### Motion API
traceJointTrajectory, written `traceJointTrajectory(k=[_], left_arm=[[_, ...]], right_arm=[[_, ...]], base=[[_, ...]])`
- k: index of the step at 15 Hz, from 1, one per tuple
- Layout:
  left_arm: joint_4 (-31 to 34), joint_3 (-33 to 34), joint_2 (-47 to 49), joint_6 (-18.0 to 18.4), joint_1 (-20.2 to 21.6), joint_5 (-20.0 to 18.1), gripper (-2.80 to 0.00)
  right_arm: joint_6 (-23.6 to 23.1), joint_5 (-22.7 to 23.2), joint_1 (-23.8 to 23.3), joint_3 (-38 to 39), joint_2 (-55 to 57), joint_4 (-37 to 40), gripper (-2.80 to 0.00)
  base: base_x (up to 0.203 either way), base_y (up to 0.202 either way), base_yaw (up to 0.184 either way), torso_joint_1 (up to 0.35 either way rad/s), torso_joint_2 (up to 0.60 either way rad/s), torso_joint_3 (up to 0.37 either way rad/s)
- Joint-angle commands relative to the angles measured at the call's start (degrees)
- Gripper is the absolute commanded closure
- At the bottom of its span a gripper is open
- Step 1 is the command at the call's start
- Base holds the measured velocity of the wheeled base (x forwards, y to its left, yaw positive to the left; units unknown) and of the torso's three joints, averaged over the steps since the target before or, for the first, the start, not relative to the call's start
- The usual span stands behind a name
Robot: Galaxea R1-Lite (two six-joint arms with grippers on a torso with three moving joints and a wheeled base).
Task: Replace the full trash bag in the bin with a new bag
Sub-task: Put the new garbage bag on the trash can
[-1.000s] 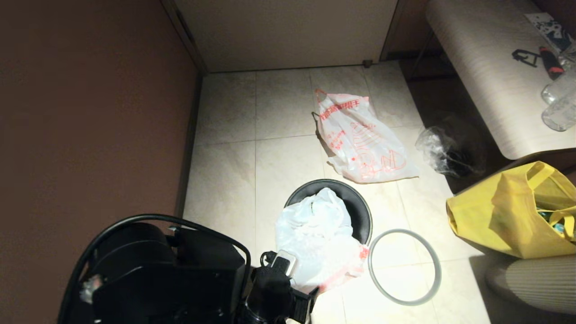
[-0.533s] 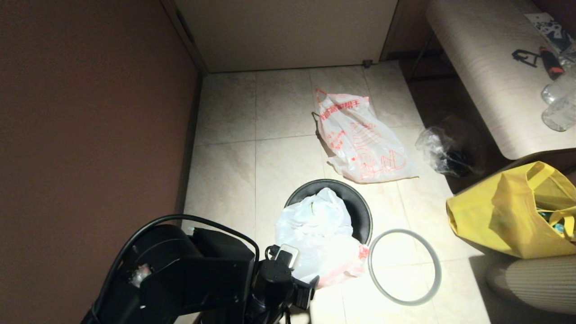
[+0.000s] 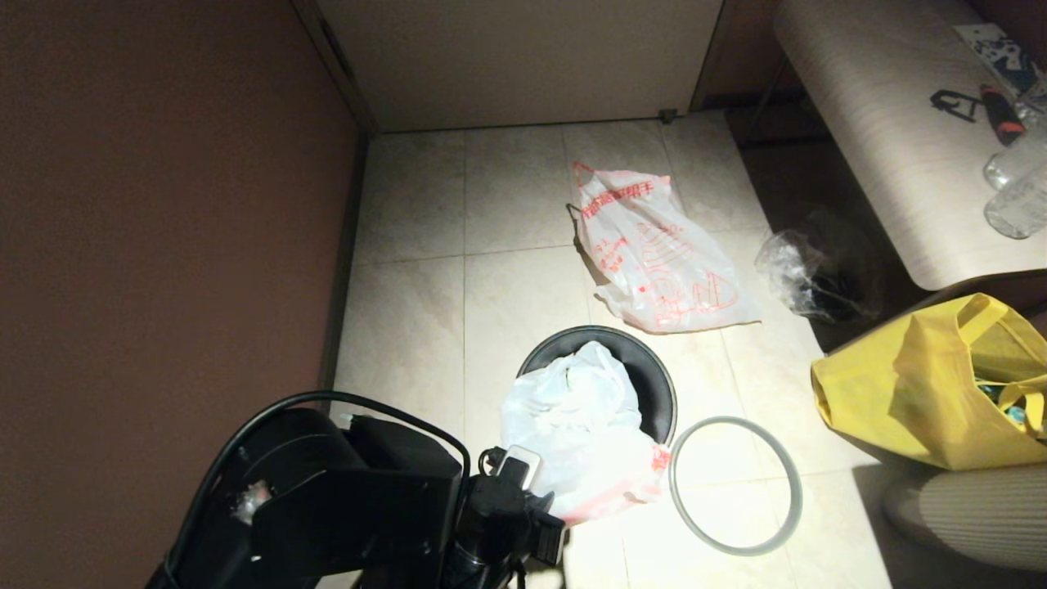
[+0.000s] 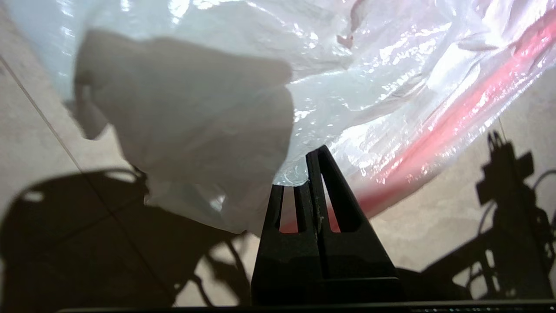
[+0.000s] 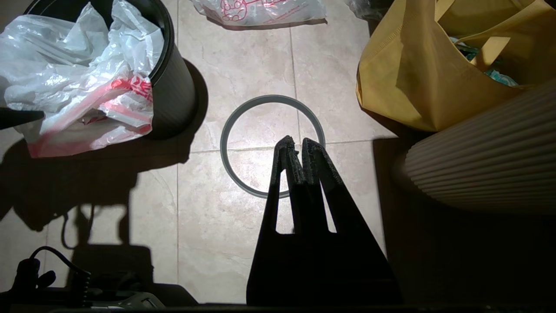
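The black bin (image 3: 650, 372) stands on the tiled floor with the cloudy full trash bag (image 3: 572, 433) stuffed into it and spilling over its near rim. My left gripper (image 3: 550, 528) sits at that hanging edge, and in the left wrist view the left gripper (image 4: 306, 174) is shut on a fold of the full trash bag (image 4: 347, 87). The bin's grey hoop (image 3: 732, 484) lies loose on the floor beside the bin. The new bag (image 3: 654, 254), white with bold red print, lies flat farther back. My right gripper (image 5: 299, 145) hangs shut and empty over the hoop (image 5: 226, 152).
A yellow tote (image 3: 916, 384) stands right of the hoop, with a ribbed beige object (image 3: 973, 511) in front of it. A small clear wrinkled bag (image 3: 797, 274) lies under the table (image 3: 883, 123). A brown wall (image 3: 164, 204) runs along the left.
My left gripper has gone from open to shut on the full trash bag's hanging edge. The left arm came forward and right. The bag's low edge drew in slightly.
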Motion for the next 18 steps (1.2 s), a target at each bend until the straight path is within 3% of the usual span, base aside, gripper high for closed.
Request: traceJointTrajectory(k=[1,6,9,13,18], left_arm=[[-1.4,0.3,0.1,0.4,0.3,0.1,0.00],[-3.3,5.0,-3.5,0.8,-0.6,0.3,0.00],[-3.5,6.3,-6.6,3.3,-0.8,0.7,0.00],[-3.5,8.1,-6.2,3.3,-0.4,5.4,0.00],[-3.5,7.6,-6.5,3.1,-0.4,5.5,0.00]], right_arm=[[0.0,0.0,0.0,0.0,0.0,0.0,0.00],[0.0,0.0,0.0,0.0,0.0,0.0,0.00],[0.0,0.0,0.0,0.0,0.0,0.0,0.00],[0.0,0.0,0.1,0.0,0.0,0.0,0.00],[0.0,0.0,0.0,0.0,0.0,0.0,0.00]], base=[[0.000,0.000,0.000,0.000,0.00,0.000],[0.000,0.000,0.000,0.000,0.00,0.000],[0.000,0.000,0.000,0.000,0.00,0.000],[0.000,0.000,0.000,0.000,0.00,0.000],[0.000,0.000,0.000,0.000,0.00,0.000]])
